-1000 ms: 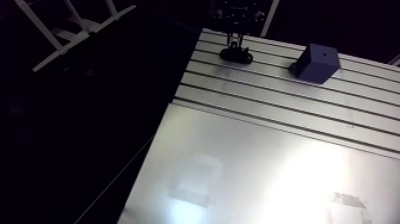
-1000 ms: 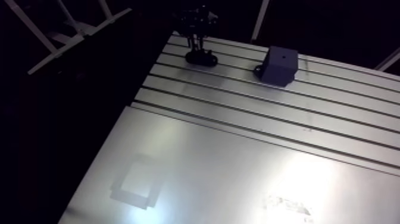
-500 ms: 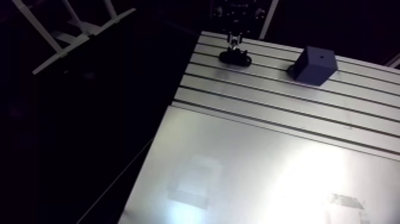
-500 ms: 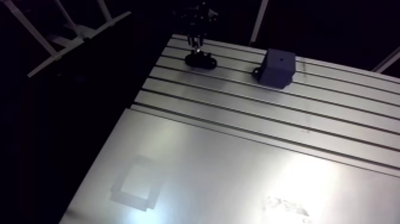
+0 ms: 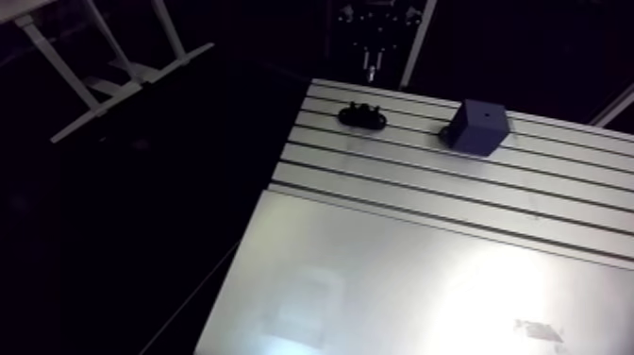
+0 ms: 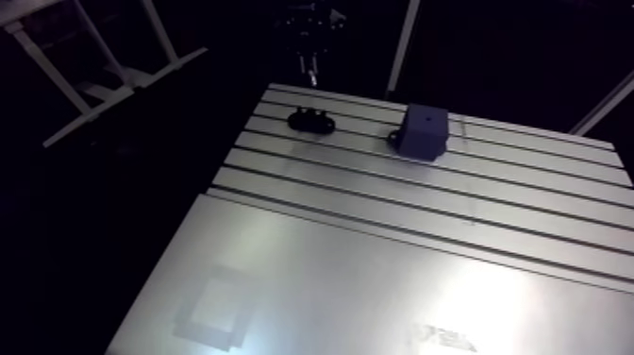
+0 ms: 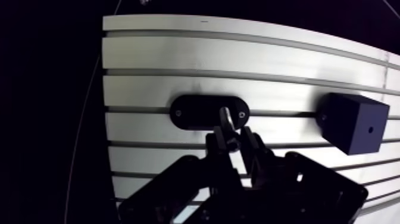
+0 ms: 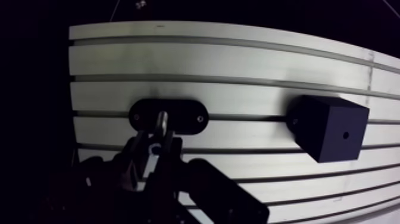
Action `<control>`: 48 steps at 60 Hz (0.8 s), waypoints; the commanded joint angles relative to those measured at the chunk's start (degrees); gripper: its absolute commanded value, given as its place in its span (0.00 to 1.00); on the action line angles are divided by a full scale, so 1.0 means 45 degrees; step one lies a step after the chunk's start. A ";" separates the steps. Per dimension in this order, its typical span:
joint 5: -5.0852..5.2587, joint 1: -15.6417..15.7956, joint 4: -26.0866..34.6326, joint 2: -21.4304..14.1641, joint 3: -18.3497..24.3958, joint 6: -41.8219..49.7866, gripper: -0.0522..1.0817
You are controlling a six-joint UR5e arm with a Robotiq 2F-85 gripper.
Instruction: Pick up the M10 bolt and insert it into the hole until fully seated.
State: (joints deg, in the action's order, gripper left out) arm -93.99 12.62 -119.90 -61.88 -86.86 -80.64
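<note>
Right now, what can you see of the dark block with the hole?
The dark block is a boxy, matte, near-black cube standing upright on the slotted table, apart from the black oval plate. One small round hole sits in its top face, empty. A small tab sticks out at its foot. Only the table touches it; the gripper, holding the bolt, hangs clear.

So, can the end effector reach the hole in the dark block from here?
Probably yes. The end effector holds the bolt clear above the oval holder, and only slotted table lies between it and the block; the hole is uncovered.
</note>
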 commanded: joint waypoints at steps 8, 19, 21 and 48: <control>0.0017 -0.1276 0.2389 -0.0820 0.0995 -0.0102 0.99; 0.0095 -0.1834 0.3728 -0.0906 0.2099 -0.0760 1.00; 0.0111 -0.1896 0.4089 -0.0906 0.2355 -0.0761 1.00; 0.0115 -0.3022 0.7310 -0.0431 0.4245 -0.1813 1.00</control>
State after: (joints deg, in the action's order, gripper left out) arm -93.47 2.90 -96.45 -65.19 -73.37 -85.00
